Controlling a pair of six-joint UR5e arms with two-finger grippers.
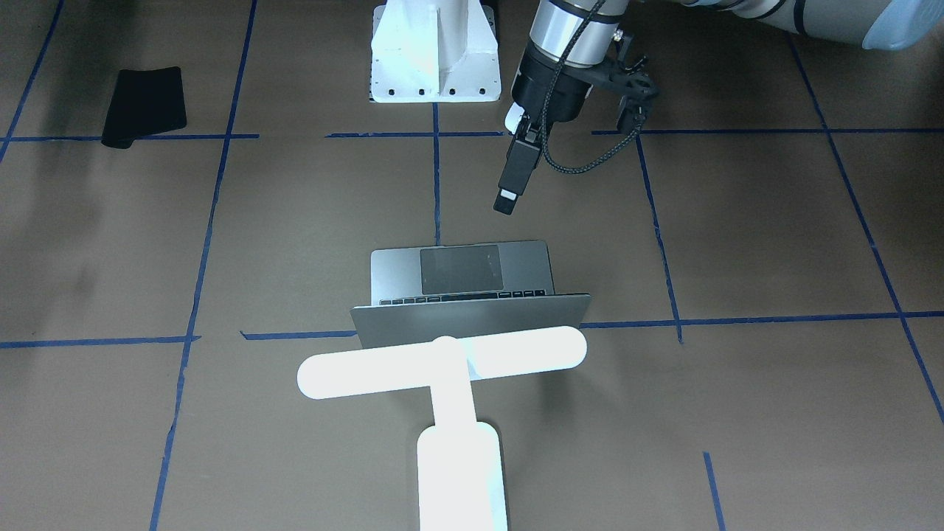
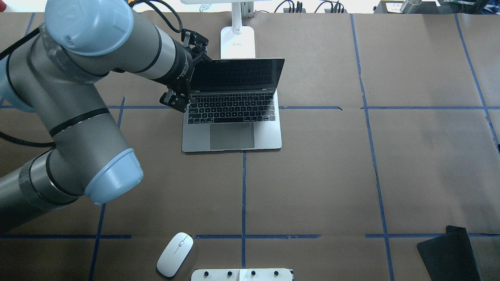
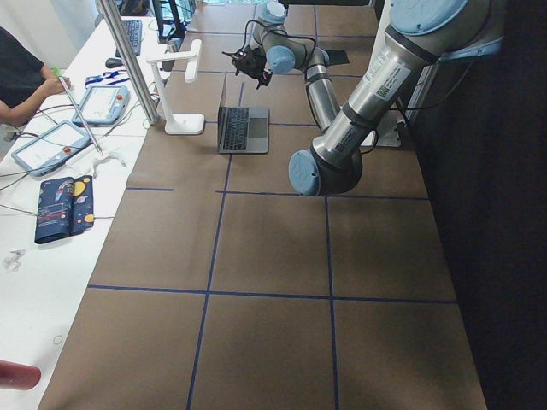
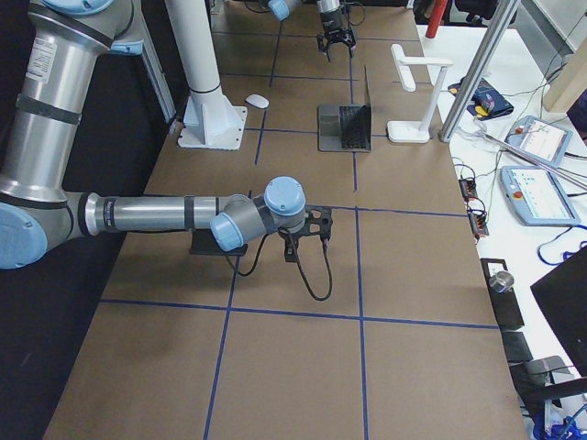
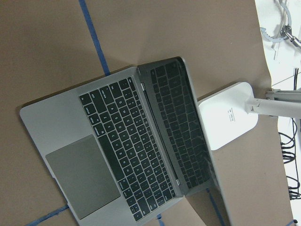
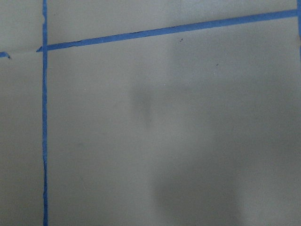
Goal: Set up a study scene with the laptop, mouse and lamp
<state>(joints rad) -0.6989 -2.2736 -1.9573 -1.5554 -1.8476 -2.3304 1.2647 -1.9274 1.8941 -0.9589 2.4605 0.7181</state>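
The silver-grey laptop (image 2: 269,134) stands open in the middle of the table, keyboard toward me, and also shows in the left wrist view (image 5: 56,117). The glowing white lamp (image 1: 442,365) stands just behind its screen, head above the lid. The white mouse (image 2: 175,254) lies at the near edge, left of the pedestal. My left gripper (image 1: 507,200) hangs above the table beside the laptop's left side, empty; in the exterior right view (image 4: 337,41) its fingers look spread. My right gripper (image 4: 303,225) is low over the table, far from the laptop; it is open.
A black mat (image 2: 449,253) lies at the near right corner, by the right arm. The white bolted pedestal (image 1: 435,51) stands at the near middle edge. Tablets, cables and an operator (image 3: 21,81) are on the white bench beyond the lamp.
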